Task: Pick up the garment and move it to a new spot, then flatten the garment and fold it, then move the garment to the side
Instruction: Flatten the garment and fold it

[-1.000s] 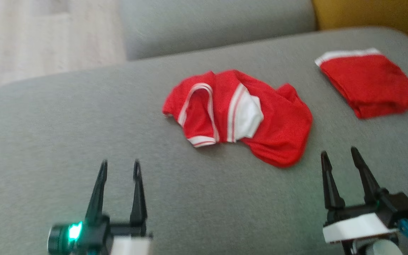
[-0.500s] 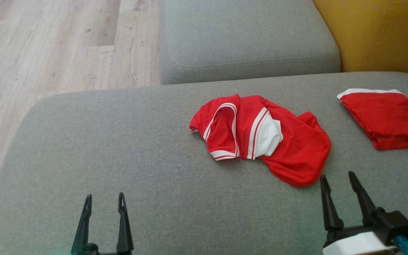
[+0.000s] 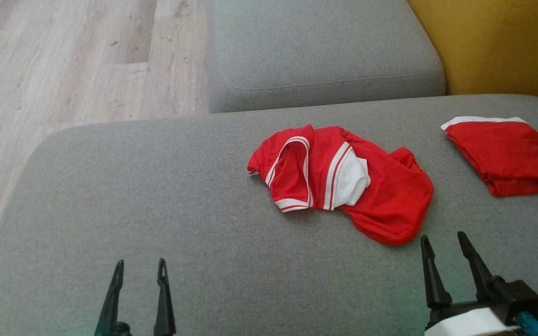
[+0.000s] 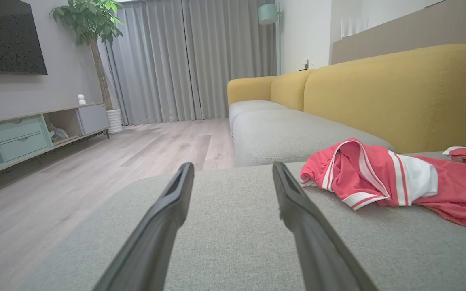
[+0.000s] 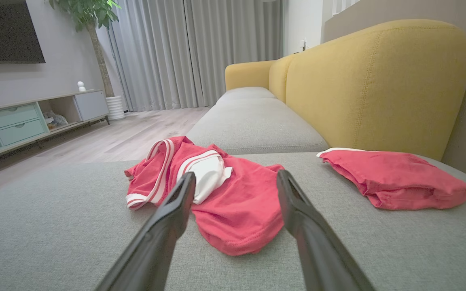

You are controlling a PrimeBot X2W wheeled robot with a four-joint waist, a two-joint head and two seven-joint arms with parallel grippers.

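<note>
While the red garment [image 3: 343, 182] is lying in a crumpled heap a little right of the middle of the grey seat cushion [image 3: 157, 196], closer to its far edge than to its near one, both arms are waiting well above the seat toward the near edge. The left gripper [image 3: 140, 262] is hovering left of centre with its fingers spread wide and nothing between them. The garment is sitting well apart from it, ahead and to its right. The right gripper [image 3: 442, 236] is hanging toward the near right corner, its jaws likewise gaping wide and empty, its tips pointing at the garment's nearest red hem, which is lying just beyond them.

That placement is looking deliberate. The right arm is lining up as the closer one for the first pinch, and the jaws, I judge, are standing wide to take in a bunched fold of cloth. White-striped trim and a white panel are showing on the heap's left half, so the cloth is sitting twisted, not flat.

A second red piece [image 3: 507, 154], apparently folded, is resting by the right edge, probably marking where finished items are going. The pick-up is not yet begun, and the broad stretch of cushion to the garment's left is offering room for spreading.
</note>
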